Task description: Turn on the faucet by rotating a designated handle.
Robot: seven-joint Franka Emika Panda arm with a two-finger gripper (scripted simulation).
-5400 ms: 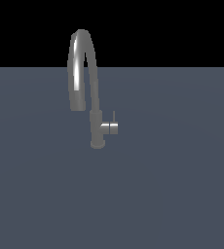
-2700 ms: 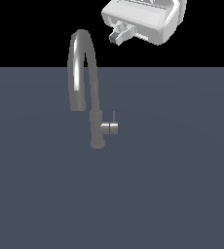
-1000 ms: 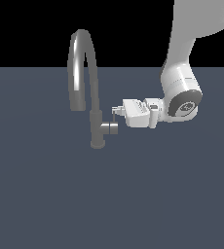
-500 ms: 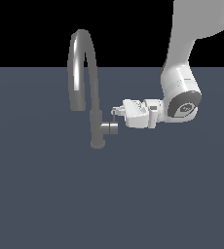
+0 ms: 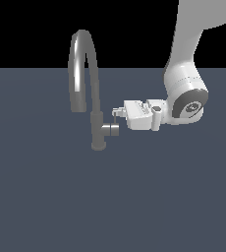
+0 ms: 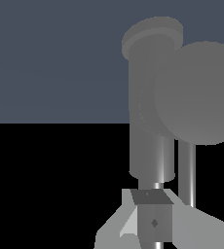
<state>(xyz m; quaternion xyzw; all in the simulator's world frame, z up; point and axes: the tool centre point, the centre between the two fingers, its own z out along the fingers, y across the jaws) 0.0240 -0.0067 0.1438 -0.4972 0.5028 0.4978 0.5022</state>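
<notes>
The faucet (image 5: pixel 97 129) is a grey metal post with a high arched spout (image 5: pixel 83 40). Its handle (image 5: pixel 111 129) is a short stub on the side toward the exterior view's right, with a thin pin lever (image 5: pixel 116 118) standing up from it. My gripper (image 5: pixel 118 111) reaches in level from the exterior view's right, and its tips sit at the top of the pin. In the wrist view the stub's round end (image 6: pixel 201 92) and the pin (image 6: pixel 186 168) stand just beyond my fingers (image 6: pixel 153 221). The jaws are pressed together with nothing between them.
The faucet stands on a flat dark grey-blue surface (image 5: pixel 51 197). My white arm (image 5: pixel 186 93) comes down from the upper right of the exterior view. Nothing else stands on the surface.
The arm came into view, dropped from above the spout and turned level beside the handle. Over the last second it only edged slightly lower at the pin. The handle looks unmoved.
</notes>
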